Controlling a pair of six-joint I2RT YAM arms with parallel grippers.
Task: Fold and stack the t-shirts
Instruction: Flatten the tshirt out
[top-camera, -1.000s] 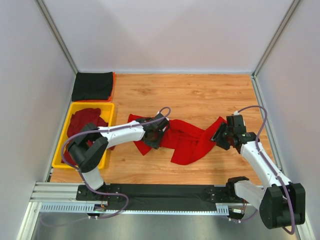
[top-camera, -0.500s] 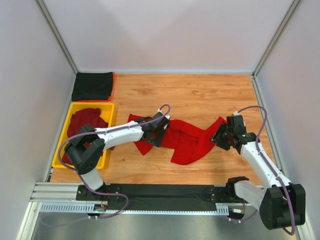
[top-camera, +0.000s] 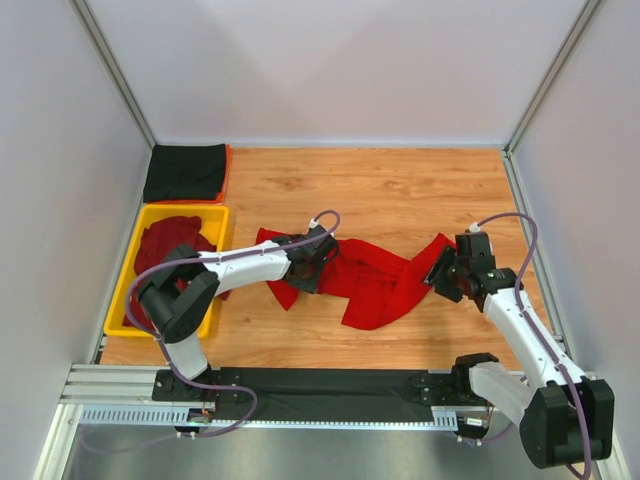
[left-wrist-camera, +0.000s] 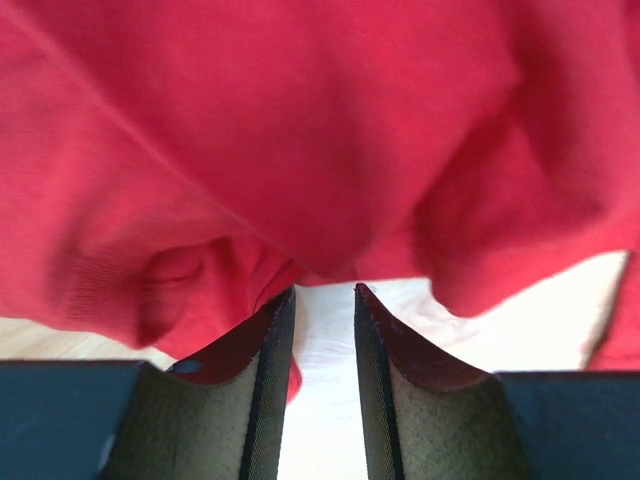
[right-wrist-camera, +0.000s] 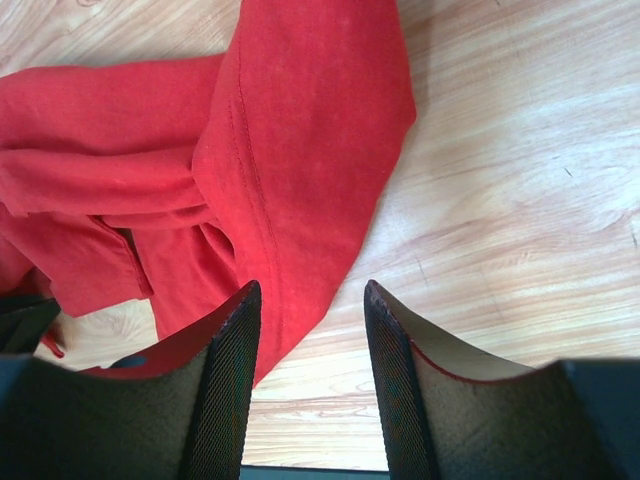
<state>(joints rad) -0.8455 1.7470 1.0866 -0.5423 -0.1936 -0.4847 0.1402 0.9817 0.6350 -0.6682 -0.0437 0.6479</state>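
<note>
Red shirt (top-camera: 375, 285) lies mid-table (top-camera: 400, 190), crumpled and strung out left to right, flat on the wood. Left gripper (top-camera: 312, 268) is down over the shirt's left part, with the arm reaching in from the tray side. From the left wrist, the fingers (left-wrist-camera: 265, 370) stand close together with a narrow slot between them. Bare table shows through the slot, and red folds bunch just beyond the tips. Only a sliver of cloth can be seen inside the slot, though the fabric comes right up to the fingertips.

Over on the right, the right gripper (top-camera: 443, 277) sits at the shirt's far right end. In its wrist view the fingers (right-wrist-camera: 235, 380) are spread noticeably wider. The shirt's rounded edge runs under the left finger and partway into the gap, with wood grain filling the rest. It is not pinching anything. A line of stitching (right-wrist-camera: 250, 170) runs down that flap, and it is crisp enough to follow. No print or lettering on the cloth can be read from any view.

At far left, the yellow tray (top-camera: 190, 210) holds maroon shirts (top-camera: 170, 240) in a heap. Behind the tray, in the back-left corner, a black shirt (top-camera: 186, 172) lies folded square, well apart from the red one.
</note>
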